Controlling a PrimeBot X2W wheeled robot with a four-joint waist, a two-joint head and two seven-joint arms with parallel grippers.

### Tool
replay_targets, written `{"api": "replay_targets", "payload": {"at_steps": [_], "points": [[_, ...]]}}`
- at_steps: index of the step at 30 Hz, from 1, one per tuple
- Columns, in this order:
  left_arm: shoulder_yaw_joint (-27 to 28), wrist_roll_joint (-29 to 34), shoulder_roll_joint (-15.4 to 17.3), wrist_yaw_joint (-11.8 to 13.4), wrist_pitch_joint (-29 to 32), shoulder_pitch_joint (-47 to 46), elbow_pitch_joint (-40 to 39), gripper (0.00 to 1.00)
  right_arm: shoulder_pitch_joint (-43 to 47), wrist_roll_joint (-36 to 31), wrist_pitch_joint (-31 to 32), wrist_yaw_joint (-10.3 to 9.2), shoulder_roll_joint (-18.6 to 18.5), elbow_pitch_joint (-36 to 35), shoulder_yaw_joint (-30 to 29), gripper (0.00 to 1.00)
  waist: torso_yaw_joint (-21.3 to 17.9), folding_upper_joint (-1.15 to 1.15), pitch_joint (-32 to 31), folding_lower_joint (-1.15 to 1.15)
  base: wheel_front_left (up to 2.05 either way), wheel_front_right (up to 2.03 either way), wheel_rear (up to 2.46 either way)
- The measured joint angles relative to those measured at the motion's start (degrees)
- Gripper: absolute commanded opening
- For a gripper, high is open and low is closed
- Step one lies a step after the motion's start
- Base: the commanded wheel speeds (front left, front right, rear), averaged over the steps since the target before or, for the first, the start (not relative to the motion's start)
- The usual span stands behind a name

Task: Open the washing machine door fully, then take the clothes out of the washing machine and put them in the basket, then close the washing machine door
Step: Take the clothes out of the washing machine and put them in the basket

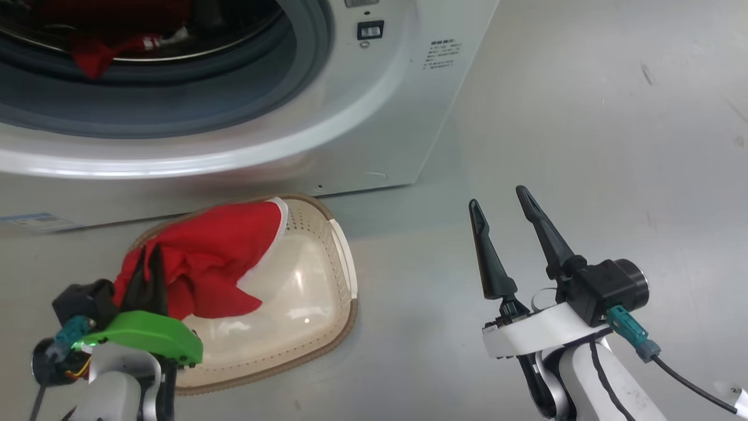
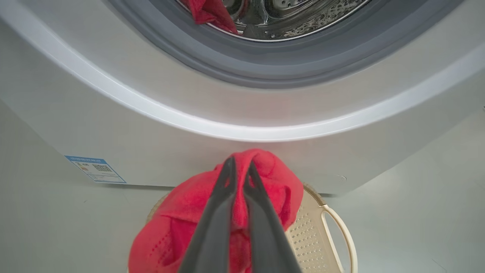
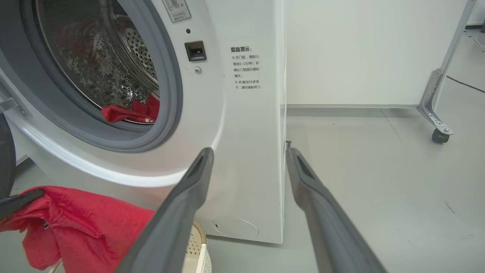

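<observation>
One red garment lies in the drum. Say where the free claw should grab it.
Best the bunched flap of the red garment hanging over the front lip of the drum, coming straight in through the round opening: it sticks out nearest.

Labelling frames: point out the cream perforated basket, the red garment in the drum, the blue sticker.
Cream perforated basket point(image 1: 312, 234), head view, inner wall.
Red garment in drum point(image 3: 129, 113), right wrist view, middle.
Blue sticker point(image 2: 95, 169), left wrist view, centre.

Left pincer point(image 1: 149, 257) clamped on red garment point(image 1: 216, 251), cloth spread over left side of basket point(image 1: 346, 257) (white trim showing). Basket on floor point(image 1: 584, 146) just in front of washing machine point(image 1: 374, 117). More red fabric point(image 1: 96, 52) in drum. Right pincer point(image 1: 497, 197) spread wide over floor.
</observation>
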Motion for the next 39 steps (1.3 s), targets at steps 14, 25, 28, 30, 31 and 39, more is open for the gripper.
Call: {"api": "replay_targets", "payload": {"at_steps": [14,25,28,30,31,39], "points": [[0.18,-2.07,3.0,-3.6,5.99,-10.26,9.94,0.0,-5.37,2.25,-0.01,-1.52,-0.01,-3.82,2.0,1.0,-4.89,0.0,11.15,0.0,0.0,0.0,0.0],[0.56,-4.28,3.36,-5.09,10.56,-17.98,18.16,0.0,-10.54,2.75,-0.01,-2.35,-0.02,-5.41,2.1,1.0,-7.36,0.0,19.26,0.0,0.0,0.0,0.0],[0.6,-4.85,3.36,-5.54,11.34,-18.99,21.82,0.0,-11.49,3.04,-0.01,-2.36,-0.02,-5.08,2.49,1.0,-8.06,0.0,21.42,0.01,0.0,0.0,0.0],[0.89,-5.55,3.33,-5.57,11.52,-19.55,23.43,0.0,-11.78,3.34,-0.01,-2.37,-0.01,-5.05,2.69,1.0,-8.38,0.0,22.13,0.01,0.0,0.0,0.0],[1.02,-5.69,3.33,-5.58,11.52,-19.93,24.16,0.0,-11.92,3.36,-0.01,-2.37,-0.01,-5.04,2.75,1.0,-8.53,0.0,22.4,0.01,0.0,0.0,0.0],[0.48,-5.75,3.02,-6.81,11.18,-23.27,28.07,0.0,-12.96,4.22,-0.01,-2.44,-0.02,-3.93,2.67,1.0,-8.75,0.0,22.66,0.0,0.0,0.0,0.0]]}}
